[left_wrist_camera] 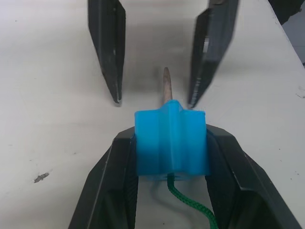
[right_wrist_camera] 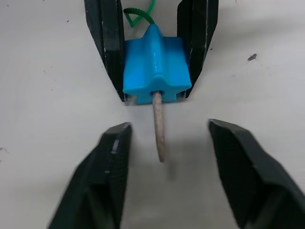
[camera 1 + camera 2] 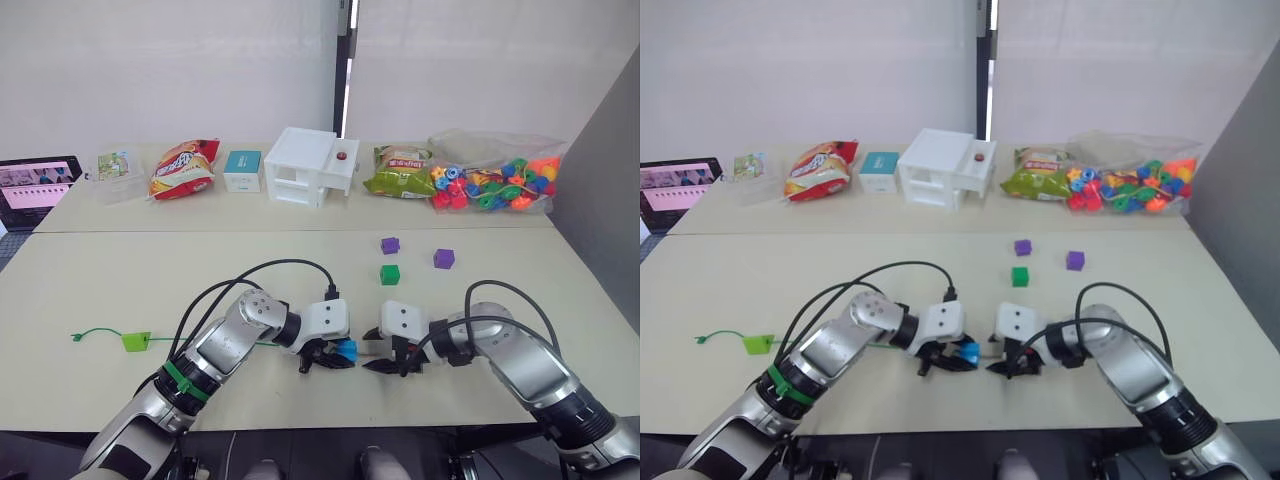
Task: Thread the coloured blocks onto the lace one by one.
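My left gripper [image 1: 171, 138] is shut on the blue flower-shaped block [image 1: 171, 143] just above the table's front middle. The lace's stiff tip [image 2: 159, 133] pokes out through the block's hole. Its green cord [image 1: 190, 202] trails out of the back. My right gripper [image 2: 167, 126] faces it, open, with one finger on each side of the tip and not touching it. The lace's tail [image 3: 95, 336] lies far left, with the lime green wedge [image 3: 136, 341] on it. Two purple cubes [image 3: 390, 245] [image 3: 444, 258] and a dark green cube [image 3: 390, 274] sit beyond the grippers.
Along the back stand a clear bag of mixed beads [image 3: 495, 185], a green snack bag [image 3: 398, 172], a white box [image 3: 310, 165], a teal box [image 3: 242, 170], a red snack bag [image 3: 183, 168] and a laptop [image 3: 35, 185]. A grey partition [image 3: 600, 200] borders the right side.
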Motion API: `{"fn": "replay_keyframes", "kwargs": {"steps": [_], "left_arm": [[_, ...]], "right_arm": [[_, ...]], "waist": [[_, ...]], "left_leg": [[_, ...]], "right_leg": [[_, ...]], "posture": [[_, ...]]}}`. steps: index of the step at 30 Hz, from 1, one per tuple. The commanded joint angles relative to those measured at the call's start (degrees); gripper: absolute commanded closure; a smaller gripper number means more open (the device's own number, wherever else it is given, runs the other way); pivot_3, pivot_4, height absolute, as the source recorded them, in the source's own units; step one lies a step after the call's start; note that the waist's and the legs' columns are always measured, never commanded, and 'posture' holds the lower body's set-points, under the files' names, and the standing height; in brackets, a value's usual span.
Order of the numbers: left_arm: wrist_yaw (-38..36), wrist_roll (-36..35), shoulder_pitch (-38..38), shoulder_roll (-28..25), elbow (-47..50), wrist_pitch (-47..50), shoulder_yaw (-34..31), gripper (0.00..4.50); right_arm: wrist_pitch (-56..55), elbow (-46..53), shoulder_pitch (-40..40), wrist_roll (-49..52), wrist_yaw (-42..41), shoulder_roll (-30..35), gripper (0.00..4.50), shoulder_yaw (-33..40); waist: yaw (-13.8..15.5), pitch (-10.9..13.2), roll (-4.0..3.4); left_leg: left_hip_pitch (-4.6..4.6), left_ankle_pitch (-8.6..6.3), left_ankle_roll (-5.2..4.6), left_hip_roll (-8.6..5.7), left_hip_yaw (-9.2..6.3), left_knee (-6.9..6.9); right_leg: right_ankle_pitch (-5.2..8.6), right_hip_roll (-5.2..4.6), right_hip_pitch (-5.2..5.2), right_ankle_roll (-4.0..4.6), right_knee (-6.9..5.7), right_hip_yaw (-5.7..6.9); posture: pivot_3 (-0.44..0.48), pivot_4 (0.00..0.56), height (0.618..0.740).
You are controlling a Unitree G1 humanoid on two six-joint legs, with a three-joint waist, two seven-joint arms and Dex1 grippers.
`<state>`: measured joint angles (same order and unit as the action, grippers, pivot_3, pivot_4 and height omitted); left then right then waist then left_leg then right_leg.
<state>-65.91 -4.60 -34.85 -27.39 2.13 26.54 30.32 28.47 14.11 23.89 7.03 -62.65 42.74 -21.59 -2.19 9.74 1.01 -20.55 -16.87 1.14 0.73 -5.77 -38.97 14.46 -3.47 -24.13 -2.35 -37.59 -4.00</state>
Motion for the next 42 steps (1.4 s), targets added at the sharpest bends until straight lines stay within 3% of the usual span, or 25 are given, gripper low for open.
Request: {"fn": "replay_keyframes", "kwargs": {"steps": [1, 5, 12, 16, 19, 22, 26, 28, 32, 37, 39, 42], "left_arm": [[-0.48, -0.21, 0.21, -0.27, 1.64, 0.1, -0.51, 3.12], [-0.57, -0.26, 0.21, -0.31, 1.65, 0.22, -0.51, 3.12], [-1.22, -1.07, 1.15, -2.84, 2.82, 1.13, -2.15, 3.12], [-3.21, -3.74, 4.23, -10.02, 5.37, 1.98, -7.79, 3.12], [-7.48, -5.82, 9.05, -20.79, 5.37, 0.36, -14.82, 3.12], [-10.44, -5.73, 13.58, -29.7, 1.15, -5.15, -19.88, 3.12], [-12.66, -5.73, 16.88, -35.34, -5.35, -9.97, -23.85, 3.12], [-11.95, -2.52, 19.2, -39.19, -13.64, -16.85, -25.66, 3.12], [-10.58, -2.82, 19.46, -39.47, -18.59, -21.74, -27.97, 3.12], [-10.65, -4.75, 18.67, -37.57, -15.46, -19.75, -29.47, 3.12], [-11.72, -6.73, 18.76, -37.78, -13.37, -17.34, -30.73, 2.06], [-11.65, -8.5, 17.54, -37.47, -10.53, -15.18, -31.87, 1.1]], "right_arm": [[-1.73, -0.49, 0.73, -1.38, 0.04, -0.13, 3.24, -0.14], [-2.71, -1.13, 0.56, -2.09, -0.39, 0.05, 4.5, -0.27], [-3.01, 0.2, 0.92, -0.7, -2.17, 0.52, 4.5, 1.26], [-2.68, 1.62, 1.41, -0.69, -3.63, 1.56, 4.5, 1.29], [-2.12, 2.31, 1.55, -0.36, -3.88, 1.98, 4.5, 1.64], [-2.31, 2.16, 1.46, -0.43, -3.97, 2.2, 4.5, 1.95], [-2.46, 1.99, 1.53, -0.29, -3.8, 2.15, 4.5, 2.23], [-2.31, 2.0, 1.8, -0.2, -3.84, 1.98, 4.5, 2.18], [-2.18, 1.92, 2.03, 0.13, -3.9, 1.47, 4.5, 2.17], [-1.57, 2.31, 2.6, 0.18, -3.95, 0.71, 4.5, 1.83], [-0.59, 2.76, 3.17, 0.61, -4.0, 0.21, 4.5, 1.92], [1.58, 3.96, 4.29, 1.42, -3.91, -0.93, 4.5, 1.59]], "waist": [[-0.01, 0.0, 0.0], [-0.03, 0.0, 0.0], [-0.09, 0.0, 0.0], [-0.61, 0.0, 0.0], [-0.83, 0.0, 0.0], [-1.16, 0.02, -0.03], [-0.16, 0.05, -0.08], [-0.04, 0.05, -0.04], [-0.52, 0.07, -0.08], [-0.08, 0.07, -0.08], [-0.06, 0.07, -0.06], [-0.24, 0.07, -0.05]], "left_leg": [[0.0, 0.0, 0.0, 0.0, 0.0, 0.0], [0.01, 0.0, 0.0, 0.0, 0.0, 0.0], [0.03, 0.0, 0.0, 0.0, 0.0, 0.0], [0.04, 0.0, 0.0, 0.04, 0.01, 0.02], [0.07, 0.0, 0.0, 0.07, 0.0, 0.04], [0.13, 0.0, 0.0, 0.11, 0.02, 0.14], [0.12, 0.0, 0.0, 0.06, 0.05, 0.11], [0.06, 0.0, 0.0, 0.06, 0.06, 0.09], [0.15, -0.01, -0.01, 0.1, 0.1, 0.2], [0.09, -0.01, -0.01, 0.09, 0.11, 0.14], [0.05, -0.01, 0.0, 0.09, 0.1, 0.12], [0.02, -0.01, -0.01, 0.1, 0.09, 0.13]], "right_leg": [[0.0, 0.0, 0.0, 0.0, 0.0, 0.0], [0.0, 0.0, 0.01, 0.0, -0.01, 0.0], [0.0, 0.0, 0.02, 0.0, -0.02, 0.0], [0.0, 0.03, -0.06, 0.0, -0.06, -0.02], [0.01, 0.06, -0.05, 0.01, -0.05, -0.01], [0.03, 0.07, -0.08, 0.06, -0.08, 0.0], [0.04, 0.01, -0.01, 0.05, -0.01, 0.01], [0.04, -0.01, -0.03, 0.05, 0.02, 0.02], [0.06, 0.04, -0.09, 0.08, -0.04, 0.02], [0.06, 0.01, -0.07, 0.08, -0.06, 0.03], [0.05, 0.01, -0.09, 0.08, -0.06, 0.03], [0.05, 0.02, -0.14, 0.08, -0.08, 0.04]], "posture": [[0.0, 0.15, 0.74], [0.0, 0.15, 0.74], [0.0, 0.15, 0.74], [0.0, 0.15, 0.74], [0.0, 0.15, 0.74], [0.0, 0.15, 0.74], [0.0, 0.15, 0.74], [0.0, 0.15, 0.74], [0.0, 0.15, 0.74], [0.0, 0.15, 0.74], [0.0, 0.15, 0.74], [0.0, 0.15, 0.74]]}}
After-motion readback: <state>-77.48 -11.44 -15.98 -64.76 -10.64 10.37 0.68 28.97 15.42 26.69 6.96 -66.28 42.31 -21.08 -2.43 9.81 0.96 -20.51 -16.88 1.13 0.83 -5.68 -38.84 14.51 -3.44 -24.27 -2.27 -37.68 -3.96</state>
